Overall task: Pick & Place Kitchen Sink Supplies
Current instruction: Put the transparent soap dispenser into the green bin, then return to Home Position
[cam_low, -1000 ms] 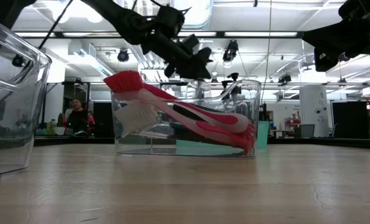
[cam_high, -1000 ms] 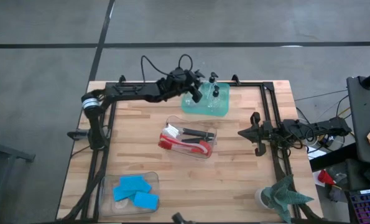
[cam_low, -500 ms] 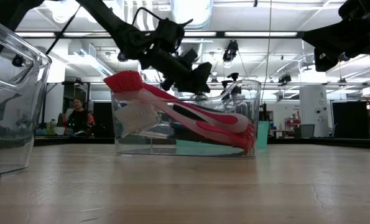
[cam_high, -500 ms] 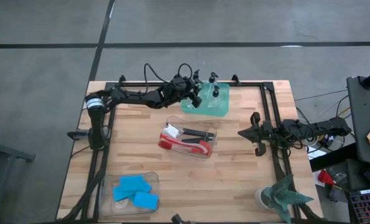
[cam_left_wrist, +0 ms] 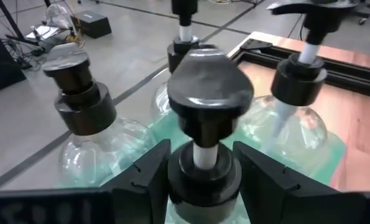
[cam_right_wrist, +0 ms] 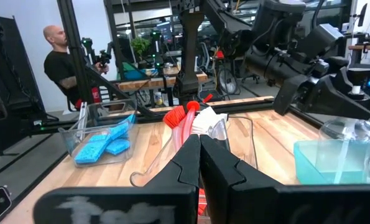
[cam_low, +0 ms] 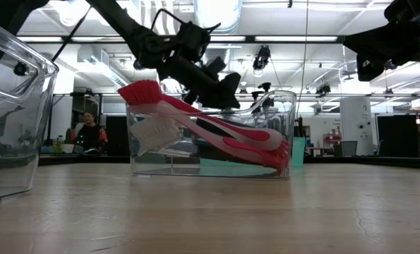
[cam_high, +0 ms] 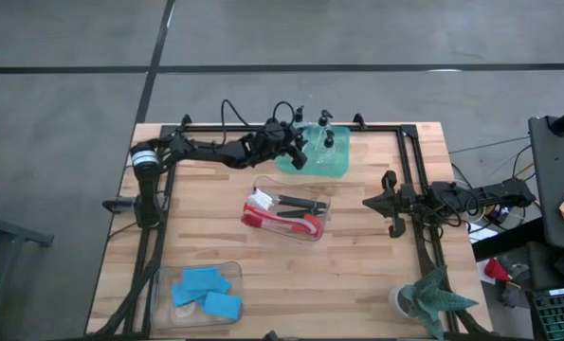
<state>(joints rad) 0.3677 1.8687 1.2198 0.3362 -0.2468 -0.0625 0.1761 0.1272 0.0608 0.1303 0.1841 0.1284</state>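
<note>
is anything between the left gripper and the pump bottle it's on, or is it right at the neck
Nothing visible stands between them. The left gripper is right at the neck of the pump bottle, one finger on each side, inside the green tray. Other bottles stand close on either side.

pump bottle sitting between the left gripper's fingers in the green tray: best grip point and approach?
Grip the black collar just below the pump head of the pump bottle, coming level from the tray's left side, as the left gripper now sits. The collar is narrow, round and upright, with one finger on each side. The clear belly is wider and crowded by neighbouring bottles.
</note>
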